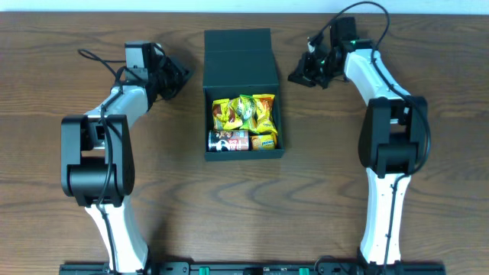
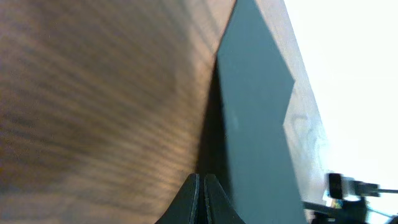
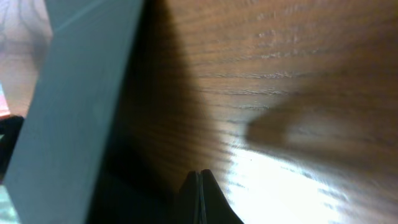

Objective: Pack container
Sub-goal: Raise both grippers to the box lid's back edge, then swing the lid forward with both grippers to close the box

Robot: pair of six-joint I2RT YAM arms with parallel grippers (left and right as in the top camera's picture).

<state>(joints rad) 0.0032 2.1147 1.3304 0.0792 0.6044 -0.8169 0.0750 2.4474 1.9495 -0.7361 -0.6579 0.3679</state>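
Container [image 1: 243,75] sits mid-table [image 1: 306,218] toward the far edge, its flap lid swung back on the far side and its compartment open upward, packed with yellow and red snack packets [image 1: 244,122].

The left jaws are pressed together on nothing, just off the lid's left side. The right jaws, likewise closed and empty, hover just off its right side. Neither touches the cardboard.

Bare wood lies open in front of the box and between it and each arm's base.

Both wrist views are blurred and cut off. Each shows a dark teal wall beside the closed tips, and packet labels are too small to read. Whether the lid stands upright or leans back I cannot tell.
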